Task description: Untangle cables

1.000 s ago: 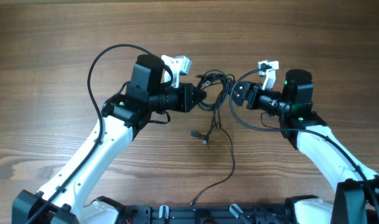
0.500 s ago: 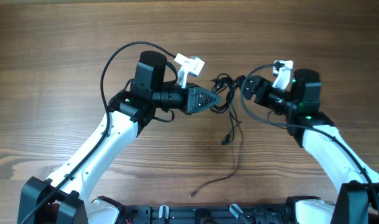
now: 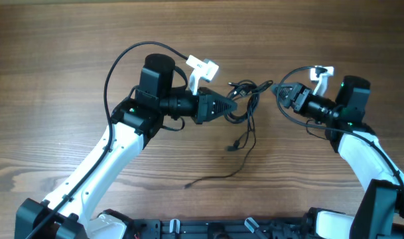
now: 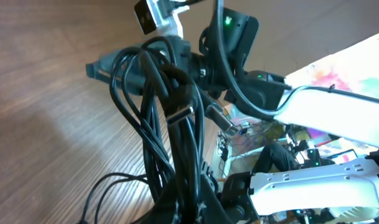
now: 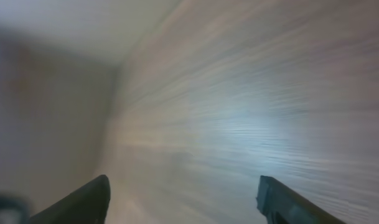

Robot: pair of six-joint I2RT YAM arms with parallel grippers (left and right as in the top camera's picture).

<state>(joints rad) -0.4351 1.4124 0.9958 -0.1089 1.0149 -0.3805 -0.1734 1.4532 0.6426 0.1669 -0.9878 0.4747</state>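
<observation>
The cables (image 3: 247, 93) are a knotted bundle of thin black cords held above the table's middle. My left gripper (image 3: 232, 105) is shut on the bundle's left side. In the left wrist view the cords (image 4: 164, 93) rise in loops from the shut jaws (image 4: 198, 202). One strand hangs to a plug tip (image 3: 232, 147). A longer strand (image 3: 218, 177) trails across the table toward the front. My right gripper (image 3: 280, 93) is open just right of the bundle. The blurred right wrist view shows its fingers (image 5: 183, 190) apart with nothing between them.
The wooden table (image 3: 56, 66) fills the view. A thicker black arm cable (image 3: 125, 56) arcs over my left arm, and another loops beside my right wrist (image 3: 301, 123). My right arm (image 4: 239, 43) shows beyond the bundle in the left wrist view.
My right gripper has drawn back to the right, away from the bundle. The long strand's free end has slid left across the table. My left gripper keeps its hold.
</observation>
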